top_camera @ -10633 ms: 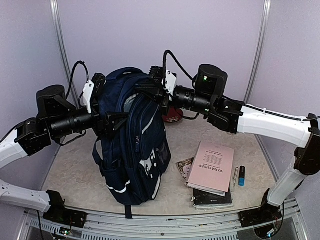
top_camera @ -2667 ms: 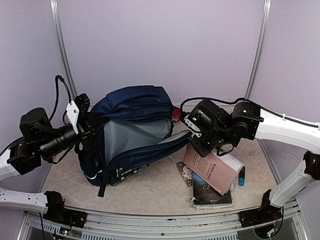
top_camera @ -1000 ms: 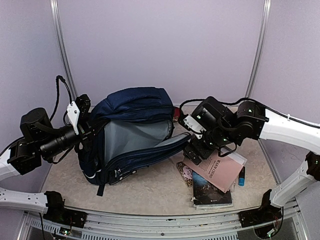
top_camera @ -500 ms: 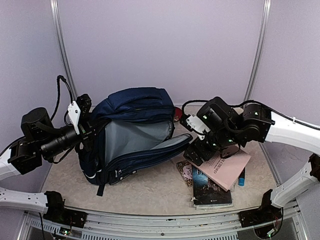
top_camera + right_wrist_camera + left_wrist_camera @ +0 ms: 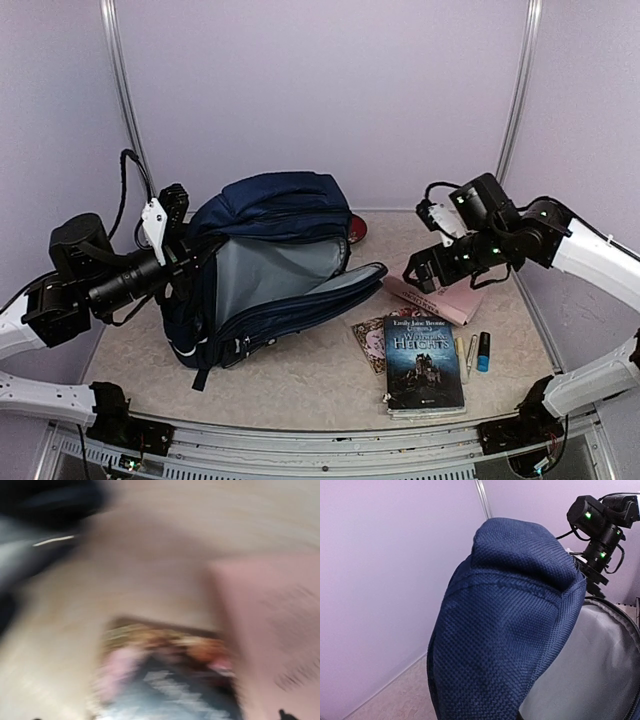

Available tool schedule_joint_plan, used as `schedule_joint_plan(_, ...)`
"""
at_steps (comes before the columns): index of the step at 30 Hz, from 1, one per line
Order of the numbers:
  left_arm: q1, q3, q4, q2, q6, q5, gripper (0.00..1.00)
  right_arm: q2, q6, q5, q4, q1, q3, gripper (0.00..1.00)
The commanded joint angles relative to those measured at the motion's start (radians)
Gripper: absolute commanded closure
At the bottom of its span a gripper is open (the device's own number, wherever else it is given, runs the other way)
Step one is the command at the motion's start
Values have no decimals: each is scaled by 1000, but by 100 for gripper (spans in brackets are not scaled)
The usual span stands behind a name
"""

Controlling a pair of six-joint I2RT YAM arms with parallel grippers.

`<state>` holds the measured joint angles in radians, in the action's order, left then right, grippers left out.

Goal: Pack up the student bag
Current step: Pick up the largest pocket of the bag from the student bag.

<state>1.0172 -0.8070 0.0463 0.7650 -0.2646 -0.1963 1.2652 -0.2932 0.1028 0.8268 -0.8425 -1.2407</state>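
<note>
Top view: navy blue fabric backpack (image 5: pixel 265 205) stands upright on the beige table (image 5: pixel 300 385), left of centre of the frame. Main compartment is unzipped and gapes toward frame right, with pale grey lining (image 5: pixel 270 275) exposed. The front panel sags low toward the table.

Left gripper (image 5: pixel 183 262), centre-left of frame, sits at the left rim of the opening. Its jaws are pressed together and pinch the backpack fabric. The fingertips are buried in cloth, so the exact hold pt. is not visible. Left wrist view shows coarse navy weave (image 5: pixel 510 630), with grey lining at lower right and no fingers visible.

Right gripper (image 5: pixel 420 275), centre-right of frame, hangs over the left end of a pale pink rectangular book (image 5: pixel 445 298). Jaws are spread wide with nothing between them. Cannot tell whether they touch the book. The pink book lies just right of the backpack's front panel, apart from it. Right wrist view is badly motion-blurred: pink cover (image 5: pixel 280 625) at right, dark cover at bottom centre, table at top.

Other items, lower right of the top view:
- dark paperback with a castle cover (image 5: pixel 424 360), flat on the table, near the pink book
- small patterned card (image 5: pixel 368 333), partly under the paperback's left edge
- two slim pens (image 5: pixel 466 355), just right of the paperback
- short blue-and-black cylinder (image 5: pixel 483 351), beside the pens
- red object (image 5: pixel 357 228), behind the backpack and partly hidden; type not discernible
</note>
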Motion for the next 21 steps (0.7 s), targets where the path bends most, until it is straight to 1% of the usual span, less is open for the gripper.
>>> schedule_joint_plan(1, -2, -19, -96, 36, 54, 6, 100, -113, -30, -179, -68, 271, 132, 0)
schedule_joint_plan(5, -5, -5, -143, 82, 98, 7, 100, -185, -71, -274, -171, 504, 273, 0)
schedule_joint_plan(8, -29, -21, -177, 139, 145, -10, 100, -207, -132, -459, -313, 693, 417, 0)
schedule_joint_plan(10, -94, -53, -177, 202, 206, -3, 100, -206, -187, -505, -404, 792, 501, 0)
schedule_joint_plan(11, -138, -70, -178, 237, 242, 23, 100, -201, -208, -495, -435, 831, 531, 0)
schedule_joint_plan(13, -232, -106, -185, 307, 322, 102, 100, -179, -216, -464, -487, 884, 578, 0)
schedule_joint_plan(15, -299, -145, -201, 388, 375, 153, 100, -141, -216, -451, -543, 919, 602, 0)
schedule_joint_plan(18, -327, -199, -209, 515, 381, 166, 100, -62, -252, -539, -674, 959, 631, 5)
schedule_joint_plan(21, -324, -219, -198, 596, 377, 178, 100, 25, -252, -536, -726, 965, 625, 12)
